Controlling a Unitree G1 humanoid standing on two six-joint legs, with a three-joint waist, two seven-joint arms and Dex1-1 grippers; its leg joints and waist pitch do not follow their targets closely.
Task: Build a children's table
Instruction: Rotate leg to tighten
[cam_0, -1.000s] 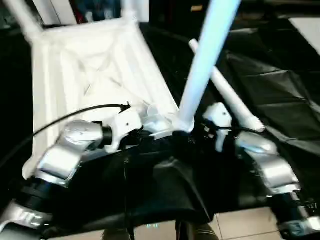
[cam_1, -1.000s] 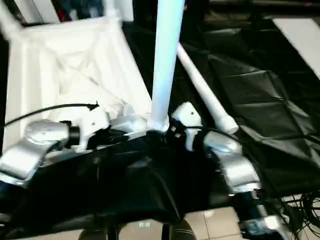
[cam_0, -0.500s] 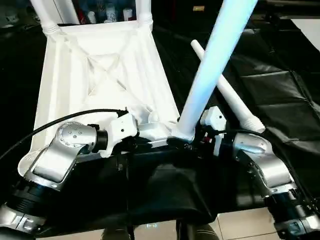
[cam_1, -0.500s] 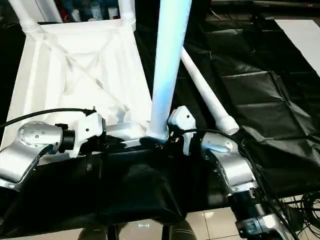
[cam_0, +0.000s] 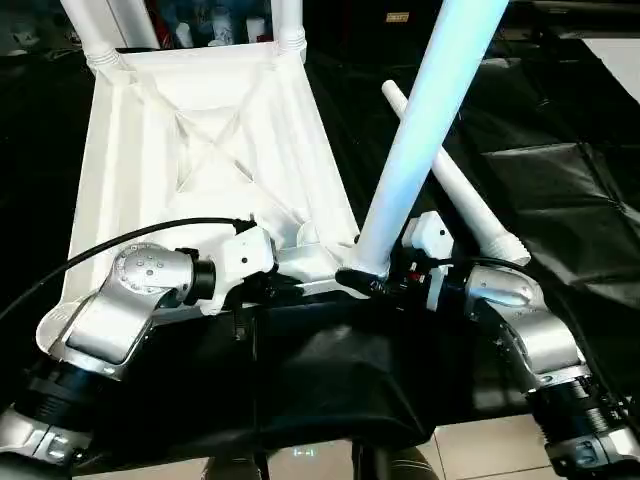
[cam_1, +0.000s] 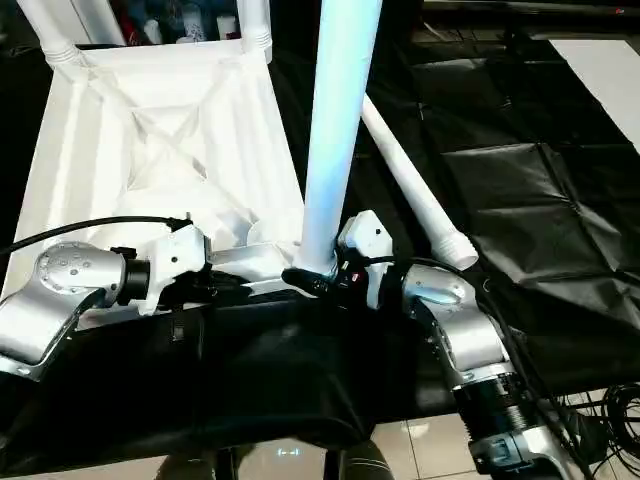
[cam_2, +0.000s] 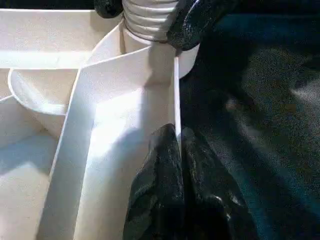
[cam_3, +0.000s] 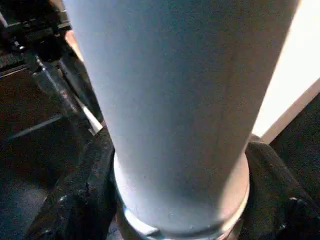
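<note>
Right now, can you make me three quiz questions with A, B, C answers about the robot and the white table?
1. Where does the loose leg lie?
A. on the black sheet beside the tabletop
B. across the tabletop
C. in a person's hand

2. How many legs stand in the tabletop's far corners?
A. none
B. two
C. four

3. What is the left gripper doing?
A. hanging open
B. holding a screwdriver
C. pinching the tabletop's edge

Answers:
1 A, it rests on the black sheet.
2 B, one post rises at each far corner.
3 C, the left wrist view shows its fingers closed on the thin wall.
</note>
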